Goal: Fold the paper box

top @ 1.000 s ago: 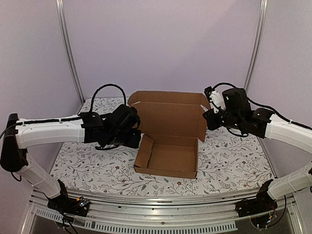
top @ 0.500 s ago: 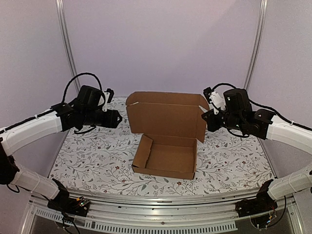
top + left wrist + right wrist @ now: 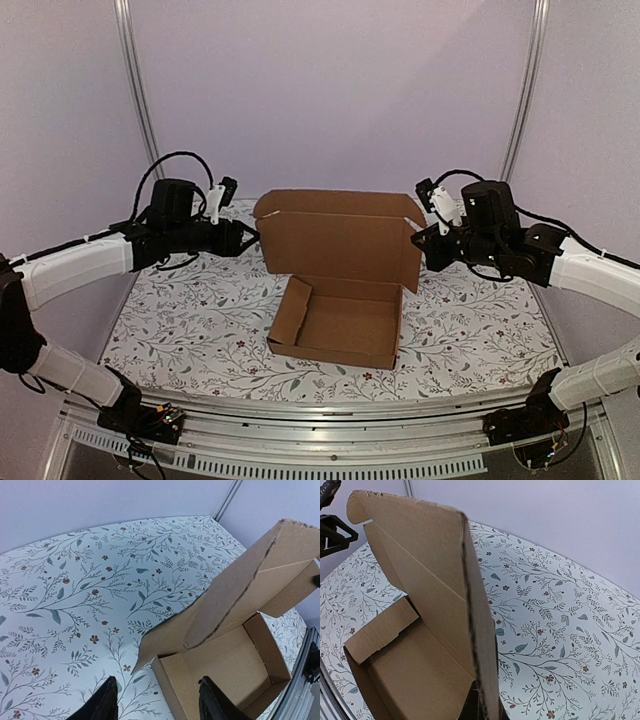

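Paper box is sitting mid-tabletop, tray formed, lid standing upright. The right pincer is clamping the lid's side flap; the left pincer is hanging released, empty. Cardboard is judged to be handling light and stiff, bending along its scores: flap edges are offering the best hold

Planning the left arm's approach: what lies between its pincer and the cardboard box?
Only bare floral tablecloth, in the left wrist view, between left pincer and brown corrugated cardboard box.
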`<state>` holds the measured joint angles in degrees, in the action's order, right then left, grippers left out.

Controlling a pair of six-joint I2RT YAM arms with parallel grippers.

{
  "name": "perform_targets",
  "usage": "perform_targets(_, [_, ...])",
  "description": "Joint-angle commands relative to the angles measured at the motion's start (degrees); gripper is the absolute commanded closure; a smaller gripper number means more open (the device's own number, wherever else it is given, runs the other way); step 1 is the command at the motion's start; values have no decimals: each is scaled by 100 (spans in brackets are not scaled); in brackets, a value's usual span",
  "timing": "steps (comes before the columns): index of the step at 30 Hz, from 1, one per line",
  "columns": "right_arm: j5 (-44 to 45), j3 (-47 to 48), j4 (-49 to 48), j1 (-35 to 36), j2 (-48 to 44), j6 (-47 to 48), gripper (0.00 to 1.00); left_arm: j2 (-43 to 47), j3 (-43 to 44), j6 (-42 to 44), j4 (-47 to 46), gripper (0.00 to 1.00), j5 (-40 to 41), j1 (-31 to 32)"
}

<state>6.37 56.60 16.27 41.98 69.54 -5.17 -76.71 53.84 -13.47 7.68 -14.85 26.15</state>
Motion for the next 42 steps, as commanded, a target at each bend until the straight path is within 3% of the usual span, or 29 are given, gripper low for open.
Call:
perform_targets(1, [-201, 96, 21, 32, -122, 42, 100, -169, -130, 312, -867, 47, -576, -155])
perform_targets(9, [-419, 92, 60, 30, -218, 74, 100, -362, -75, 407, -1190, 51, -773, -369])
perform_targets(17, [-469, 101, 68, 30, -221, 60, 100, -633, 28, 424, -1337, 62, -1206, -370])
perform_targets(24, [-438, 114, 69, 30, -184, -7, 100, -602, -32, 183, -1460, 88, -1471, -371])
perform_targets(30, [-401, 195, -7, 30, -83, -236, 100, -368, -156, -12, -1422, 100, -1381, -274])
perform_targets(42, [472, 433, -74, 577, 210, -978, 100, 261, -704, -269, -1430, 100, -424, 550])
